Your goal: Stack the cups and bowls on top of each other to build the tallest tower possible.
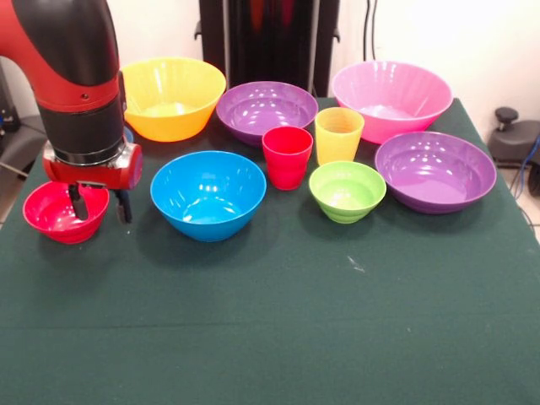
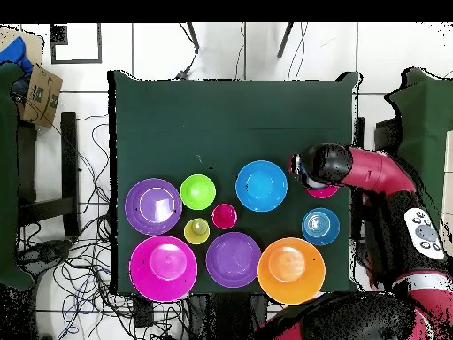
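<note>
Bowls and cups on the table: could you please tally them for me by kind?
Bowls: 8 (yellow bowl, pink bowl, two purple bowls, medium blue bowl, small blue bowl, red bowl, lime green bowl)
Cups: 2 (red cup, yellow cup)
Total: 10

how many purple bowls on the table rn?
2. One glossy purple plastic bowl sits at the back, between the large yellow bowl and the large pink bowl; the other purple bowl sits beside the small lime green bowl. None looks hidden.

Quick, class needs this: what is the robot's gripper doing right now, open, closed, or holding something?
Gripper: open, holding nothing; one finger hangs inside the small red bowl, the other outside its rim.
</note>
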